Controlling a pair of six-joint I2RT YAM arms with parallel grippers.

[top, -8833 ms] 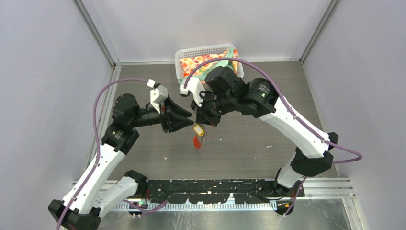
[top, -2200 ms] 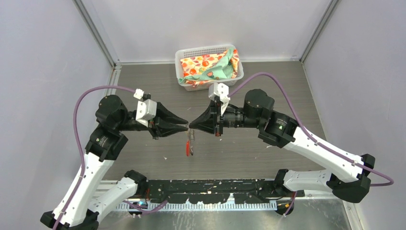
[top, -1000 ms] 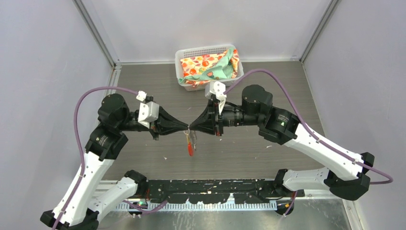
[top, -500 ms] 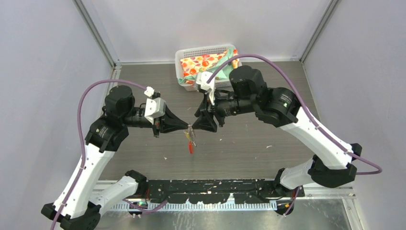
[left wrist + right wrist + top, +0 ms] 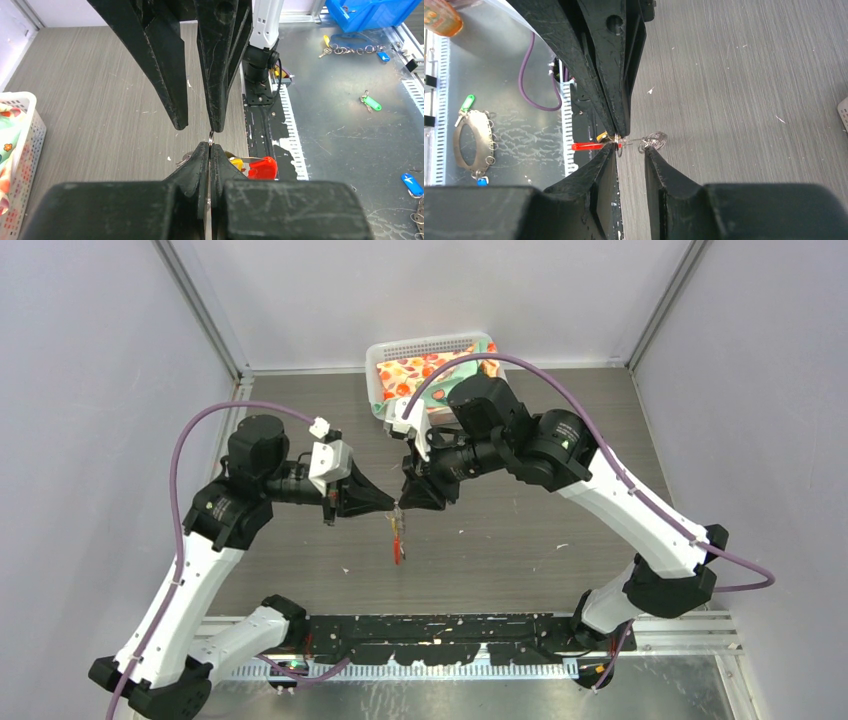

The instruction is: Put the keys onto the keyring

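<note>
My left gripper is shut on a thin silver loop of the keyring and holds it above the table. The red tag and a yellow key hang just behind its fingers. From above, the keyring dangles below the meeting fingertips, and the left gripper faces the right gripper tip to tip. My right gripper is open, its tips either side of the keyring's thin wire. A coiled silver ring lies at one tip, and the red tag is beside the other.
A white basket holding patterned cloth stands at the back of the table, close behind the right arm. Off the table's near edge, a metal shelf carries a large ring of keys, a green-tagged key and a blue bin.
The right gripper, earlier shut tip to tip against the left, has opened, and its arm has swung towards the basket. The left gripper has taken hold and has shifted slightly right.
</note>
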